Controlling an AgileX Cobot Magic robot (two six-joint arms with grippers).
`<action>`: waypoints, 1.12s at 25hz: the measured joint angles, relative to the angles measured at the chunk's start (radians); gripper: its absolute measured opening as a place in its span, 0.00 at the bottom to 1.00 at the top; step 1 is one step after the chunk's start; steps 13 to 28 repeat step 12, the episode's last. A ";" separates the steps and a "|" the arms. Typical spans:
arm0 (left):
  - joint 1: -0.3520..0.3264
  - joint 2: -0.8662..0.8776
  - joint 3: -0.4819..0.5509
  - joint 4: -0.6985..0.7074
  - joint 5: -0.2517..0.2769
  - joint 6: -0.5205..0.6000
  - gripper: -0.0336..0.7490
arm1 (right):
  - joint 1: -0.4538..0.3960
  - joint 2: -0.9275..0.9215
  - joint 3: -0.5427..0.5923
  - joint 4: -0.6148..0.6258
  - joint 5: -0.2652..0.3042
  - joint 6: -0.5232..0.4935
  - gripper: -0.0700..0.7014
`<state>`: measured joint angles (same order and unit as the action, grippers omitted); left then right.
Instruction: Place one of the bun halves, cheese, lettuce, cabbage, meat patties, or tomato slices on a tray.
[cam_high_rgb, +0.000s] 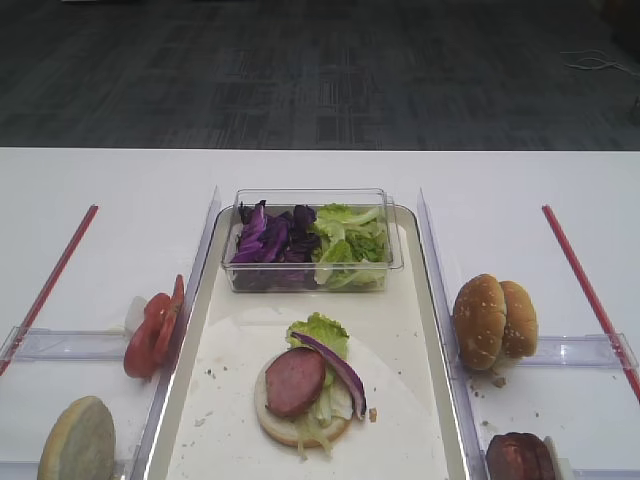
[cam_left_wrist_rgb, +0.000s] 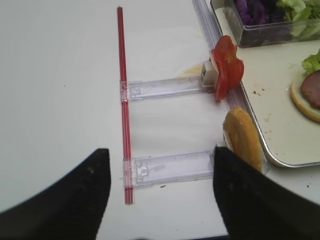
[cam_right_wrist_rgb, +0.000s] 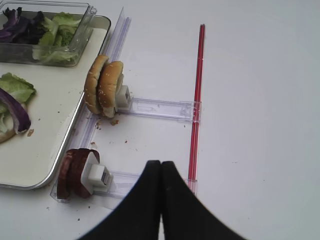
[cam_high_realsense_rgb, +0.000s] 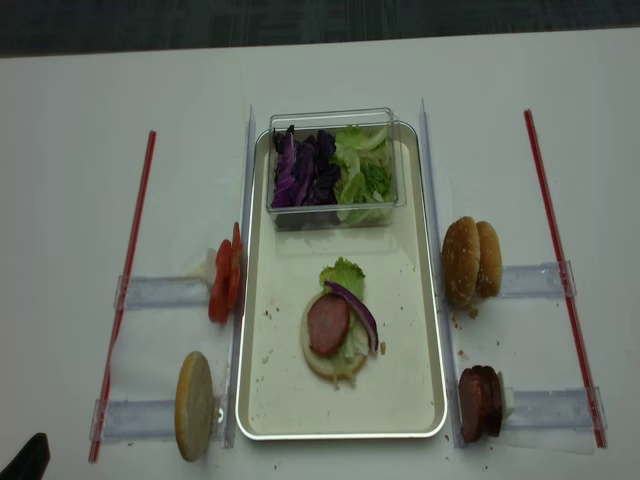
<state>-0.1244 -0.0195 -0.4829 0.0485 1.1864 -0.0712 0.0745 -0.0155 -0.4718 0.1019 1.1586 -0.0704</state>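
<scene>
White tabletop filled most of both overhead views, with dark carpet beyond its far edge, and the tray (cam_high_realsense_rgb: 258, 400) ran lengthwise down the middle on its low silver rim. On its paper lay a half-built burger – a pale bun base carrying lettuce (cam_high_realsense_rgb: 343, 274), one meat slice and a curved strip of cabbage (cam_high_realsense_rgb: 357, 308) draped across the top. A clear box (cam_high_realsense_rgb: 335, 117) at the tray's far end held more purple shreds beside more green leaves, probably kept there so either arm could reach them. Clear plastic holders flanked the tray, standing their goods on edge – judging by the white blocks behind them, so that a jaw could close on one piece: tomato slices (cam_high_realsense_rgb: 223, 282) and a single bun half (cam_high_realsense_rgb: 194, 405) on the left, two bun halves (cam_high_realsense_rgb: 472, 260) and the meat patties (cam_high_realsense_rgb: 478, 402) on the right. Neither arm was over the food. The left gripper (cam_left_wrist_rgb: 160, 187) hung above the bare table short of the near left holder, its fingers (cam_left_wrist_rgb: 75, 200) spread wide and holding nothing. The right gripper (cam_right_wrist_rgb: 161, 200) hovered near the patties' holder with its fingertips pressed together, also empty. Tomato looked like the natural next layer, though that was only a guess.
</scene>
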 joint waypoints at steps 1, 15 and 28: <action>0.000 0.000 0.000 0.000 0.000 0.000 0.58 | 0.000 0.000 0.000 0.000 0.000 0.000 0.39; 0.000 0.000 0.000 0.000 0.000 0.000 0.58 | 0.000 0.000 0.000 0.000 0.000 0.000 0.39; 0.000 0.000 0.000 0.000 0.000 0.000 0.58 | 0.000 0.000 0.000 0.000 0.000 0.000 0.39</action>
